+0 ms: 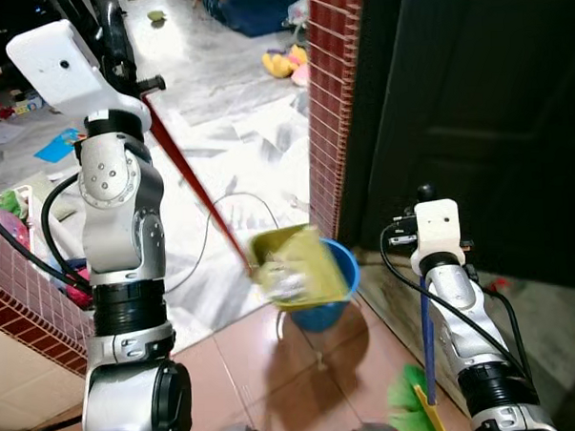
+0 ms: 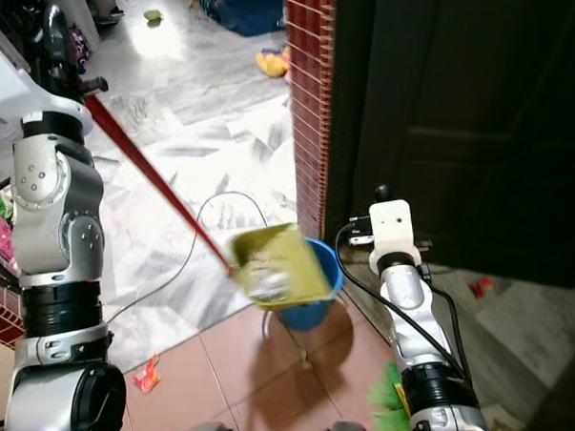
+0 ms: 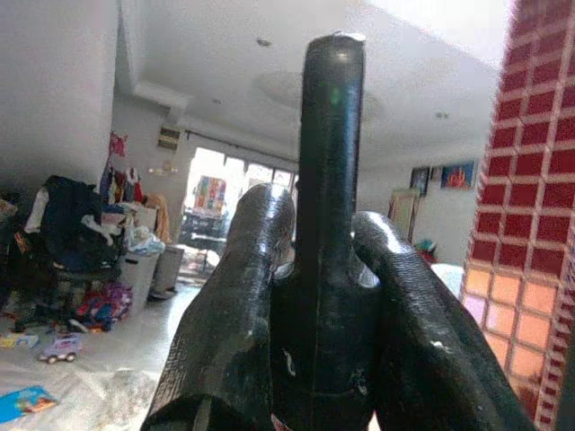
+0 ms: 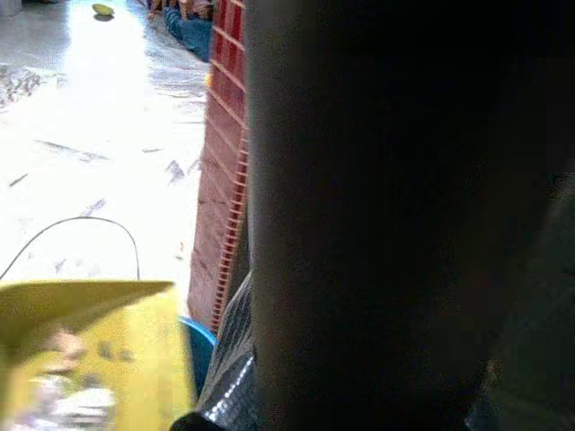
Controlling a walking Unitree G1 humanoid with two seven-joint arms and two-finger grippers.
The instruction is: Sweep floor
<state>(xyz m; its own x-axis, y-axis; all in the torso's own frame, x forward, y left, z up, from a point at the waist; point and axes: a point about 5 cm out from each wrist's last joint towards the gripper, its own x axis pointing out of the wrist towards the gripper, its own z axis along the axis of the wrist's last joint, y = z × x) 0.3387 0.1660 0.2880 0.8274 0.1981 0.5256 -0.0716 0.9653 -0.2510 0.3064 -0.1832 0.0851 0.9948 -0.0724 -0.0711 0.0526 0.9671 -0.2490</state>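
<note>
Yellow dustpan [image 1: 294,265] on a red handle [image 1: 192,181] tips over a blue bucket [image 1: 329,292], probably to dump debris. The left gripper [image 3: 314,296], clenched on the handle's top, holds it well below and ahead. The right gripper's state cannot be told; a blue-handled green broom [image 1: 417,401] stands alongside that arm.

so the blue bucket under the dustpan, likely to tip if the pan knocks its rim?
Probably yes. The blue bucket looks like small thin plastic, so likely light. It stands on smooth tile, so a knock may slide it before tipping it. The yellow dustpan, on the long red handle held by the left gripper, hangs over the rim; that lever arm makes bumps likely.
</note>
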